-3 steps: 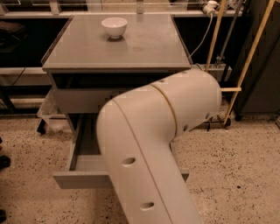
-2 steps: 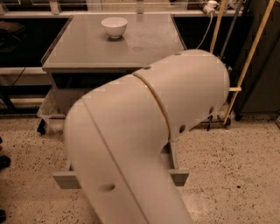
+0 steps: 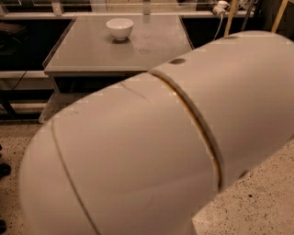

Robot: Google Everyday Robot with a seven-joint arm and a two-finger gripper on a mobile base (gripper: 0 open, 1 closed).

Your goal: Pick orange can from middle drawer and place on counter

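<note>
My own white arm (image 3: 161, 156) fills most of the camera view and blocks what lies below the cabinet top. My gripper is out of view behind the arm. The counter (image 3: 151, 46) shows at the top as a flat grey square surface with raised side rims. The orange can and the middle drawer are hidden behind the arm.
A white bowl (image 3: 119, 28) stands near the back of the counter. A white cable and plug (image 3: 219, 9) hang at the back right beside a pale wooden pole (image 3: 229, 18). Speckled floor (image 3: 257, 202) shows at the lower right and left.
My arm has swung up and toward the camera. It now covers the open drawer and the cabinet front that showed a second ago.
</note>
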